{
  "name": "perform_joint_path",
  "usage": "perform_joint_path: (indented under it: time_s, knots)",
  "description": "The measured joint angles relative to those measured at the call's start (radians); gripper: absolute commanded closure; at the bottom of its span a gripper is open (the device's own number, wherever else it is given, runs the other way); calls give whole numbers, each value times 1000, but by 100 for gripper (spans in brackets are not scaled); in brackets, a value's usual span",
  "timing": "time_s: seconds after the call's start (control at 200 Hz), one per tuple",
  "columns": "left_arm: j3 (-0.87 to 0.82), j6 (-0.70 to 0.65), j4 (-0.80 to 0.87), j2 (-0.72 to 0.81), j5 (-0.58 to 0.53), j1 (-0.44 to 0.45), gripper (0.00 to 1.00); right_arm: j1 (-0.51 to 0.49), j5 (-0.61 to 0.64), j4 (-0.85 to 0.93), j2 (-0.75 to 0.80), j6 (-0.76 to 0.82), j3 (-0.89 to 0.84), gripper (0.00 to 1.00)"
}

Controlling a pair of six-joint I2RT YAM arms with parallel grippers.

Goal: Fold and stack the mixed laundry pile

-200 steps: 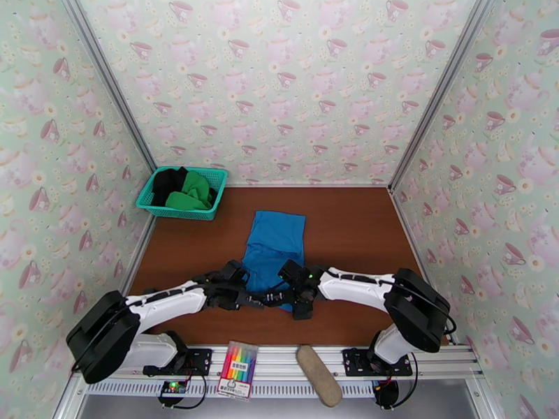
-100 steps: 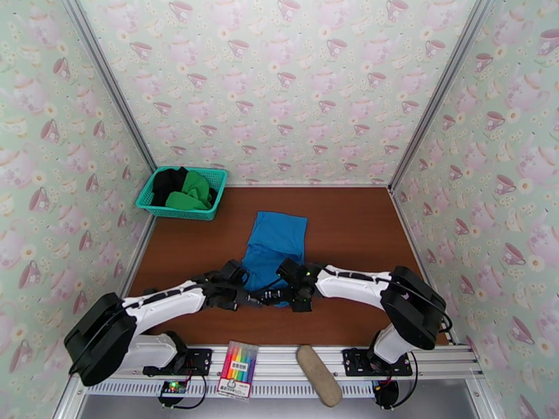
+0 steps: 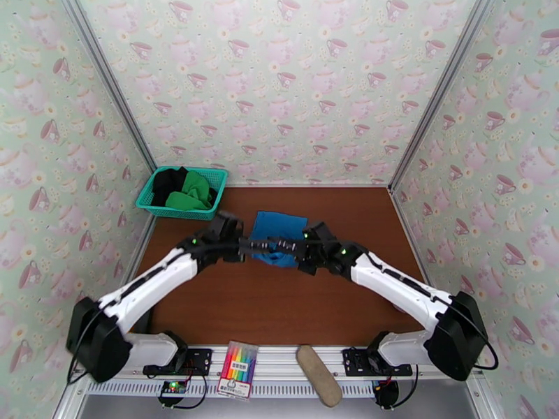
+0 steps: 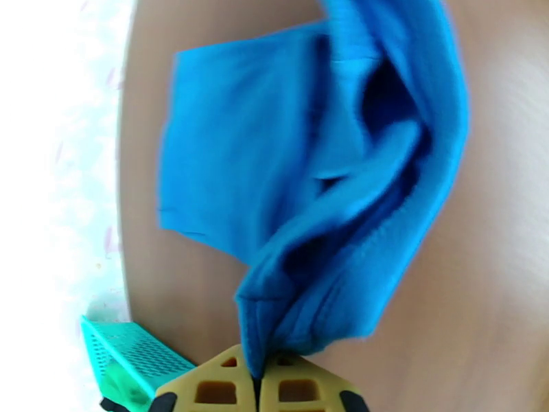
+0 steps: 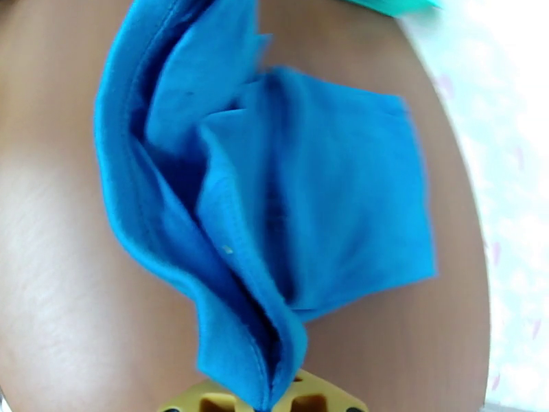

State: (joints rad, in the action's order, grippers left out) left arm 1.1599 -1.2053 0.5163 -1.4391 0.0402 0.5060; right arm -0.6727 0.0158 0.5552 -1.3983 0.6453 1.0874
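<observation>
Both arms have swept from the worktop's (image 3: 279,309) near edge toward its middle, carrying the near hem of the blue garment (image 3: 281,228) with them. The cloth now lies doubled over itself, nearer the far edge. The left gripper (image 4: 257,379) and right gripper (image 5: 274,399) are each clamped tight on a corner of that hem. The first fold looks nearly made, and letting go seems next. The green garment (image 3: 190,193) and black garment (image 3: 166,184) wait in the basket (image 3: 218,184) at the far left corner.
</observation>
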Motion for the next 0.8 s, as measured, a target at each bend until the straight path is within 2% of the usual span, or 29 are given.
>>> perform_joint_path:
  time_s: [0.165, 0.356, 0.731, 0.761, 0.796]
  knots:
    - [265, -5, -3, -262, 29, -76, 100, 100, 16, -29, -181, -40, 151, 100]
    - [528, -7, 16, -557, 47, -108, 100, 194, 30, -34, -411, -91, 306, 100]
    - [797, 1, -65, -903, 45, -107, 100, 261, 49, -50, -706, -228, 494, 100]
    - [808, 2, -79, -920, 40, -107, 94, 263, 51, -50, -722, -238, 505, 99]
    - [815, 0, -97, -938, 34, -105, 84, 263, 52, -50, -739, -250, 517, 89]
